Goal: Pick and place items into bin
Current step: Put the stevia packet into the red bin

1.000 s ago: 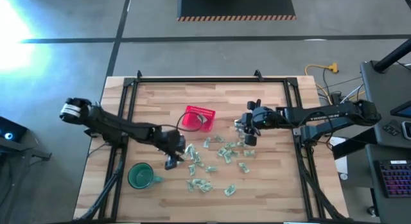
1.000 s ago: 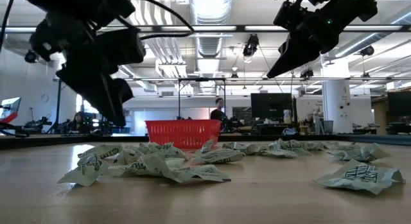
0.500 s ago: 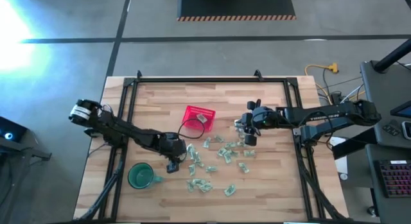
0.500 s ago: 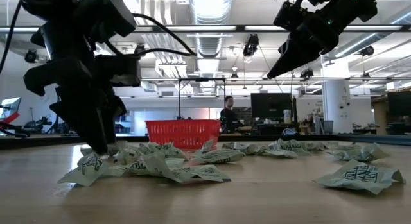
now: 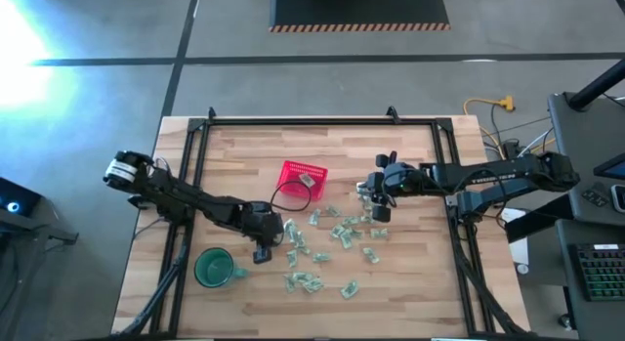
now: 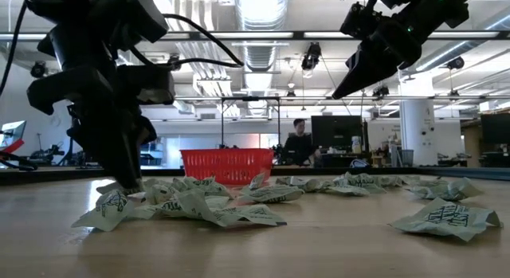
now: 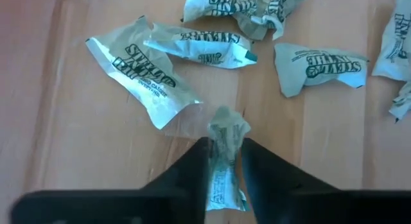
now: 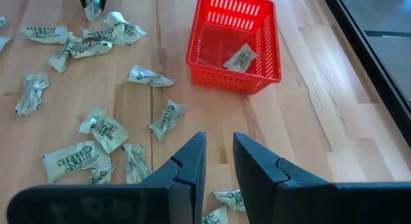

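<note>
The left gripper (image 7: 225, 161) is down low at the table (image 5: 410, 292), at the edge of the pile of little green-and-white wrapped pieces (image 5: 332, 245). Its two fingers (image 7: 192, 169) are pinched on one wrapped piece (image 7: 225, 137), which sticks up between them. More pieces lie flat on the wood just beside it.

The red basket (image 5: 302, 180) sits near the middle of the table, well apart from the left gripper. One piece in the basket (image 8: 241, 57) lies on its floor.

The right gripper (image 8: 218, 163) hangs in the air above the table, over the side of the pile that is far from the left gripper. Its fingers are close together with a thin gap, and nothing seems to be held between them, though the very tips are hard to see. The basket lies ahead of it, a little way off, with loose pieces on the wood between.

A green mug (image 5: 213, 268) stands near the left gripper.
</note>
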